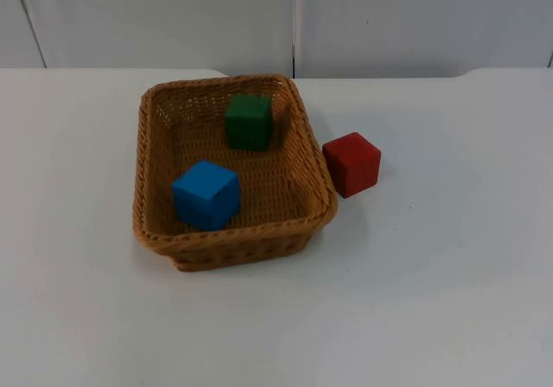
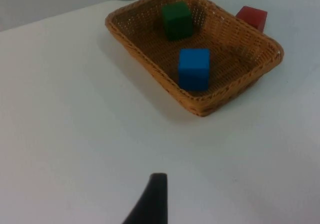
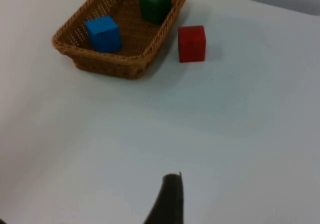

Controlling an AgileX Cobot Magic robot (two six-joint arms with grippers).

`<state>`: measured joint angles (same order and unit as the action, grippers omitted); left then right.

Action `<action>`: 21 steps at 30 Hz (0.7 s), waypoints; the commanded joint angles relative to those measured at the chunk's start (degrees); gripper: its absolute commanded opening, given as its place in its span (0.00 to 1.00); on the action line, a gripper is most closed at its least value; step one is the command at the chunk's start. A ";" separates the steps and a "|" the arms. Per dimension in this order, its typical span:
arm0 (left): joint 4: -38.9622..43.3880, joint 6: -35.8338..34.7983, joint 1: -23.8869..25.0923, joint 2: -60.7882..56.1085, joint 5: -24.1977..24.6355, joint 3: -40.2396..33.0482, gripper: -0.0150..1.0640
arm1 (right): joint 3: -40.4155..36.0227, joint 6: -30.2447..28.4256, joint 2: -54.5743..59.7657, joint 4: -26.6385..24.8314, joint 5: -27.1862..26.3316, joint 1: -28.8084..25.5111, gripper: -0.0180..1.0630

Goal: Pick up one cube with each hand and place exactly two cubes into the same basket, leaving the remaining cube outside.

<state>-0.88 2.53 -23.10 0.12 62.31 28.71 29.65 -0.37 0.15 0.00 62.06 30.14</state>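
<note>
From the top you see the basket (image 1: 149,180) sitting on the table (image 1: 449,301), a bit left of the middle. The blue cube (image 1: 206,194) is inside it, at the near left. The green cube (image 1: 249,122) is inside too, at the far side, right of the blue one. The two cubes are apart from each other. The red cube (image 1: 352,164) sits on the table outside, just beside the basket's right wall. You cannot tell if it touches the wall. The grey wall (image 1: 389,15) stands behind the table.

From the left wrist you see one black fingertip of the left gripper (image 2: 152,201) over bare table (image 2: 60,134). The basket (image 2: 142,59) is well away from it, farther out. The blue cube (image 2: 194,68) is the one closest to this gripper. The green cube (image 2: 177,20) is behind it, and the red cube (image 2: 252,17) peeks over the far rim. You cannot tell if this gripper is wide or narrow. It holds nothing you can see.

From the right wrist you see one black fingertip of the right gripper (image 3: 167,201) over bare table (image 3: 250,134). The red cube (image 3: 191,43) is the closest cube, but still well apart. The basket (image 3: 105,66) lies beside it with the blue cube (image 3: 103,33) and the green cube (image 3: 155,5) inside. You cannot tell how wide this gripper is either.
</note>
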 commanded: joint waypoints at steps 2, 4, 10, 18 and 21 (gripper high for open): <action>0.53 -0.87 -0.27 -0.12 -0.72 -0.32 0.83 | -0.08 -0.28 -0.15 0.00 -0.23 -0.19 0.69; 0.53 -0.87 -0.27 -0.12 -0.72 -0.32 0.83 | -0.08 -0.28 -0.15 0.00 -0.23 -0.19 0.69; 0.53 -0.87 -0.27 -0.12 -0.72 -0.32 0.83 | -0.08 -0.41 -0.15 0.00 -0.23 -0.19 0.69; 0.53 -0.88 -0.27 -0.12 -0.72 -0.32 0.88 | -0.08 -0.42 -0.15 0.00 -0.23 -0.19 0.84; 0.88 -0.88 -0.27 -0.12 -0.72 -0.32 0.99 | -0.08 -0.42 -0.15 0.00 -0.23 -0.19 0.99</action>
<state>0.00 1.93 -23.10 0.12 62.27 28.71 29.65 -0.37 0.15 0.00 62.06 30.14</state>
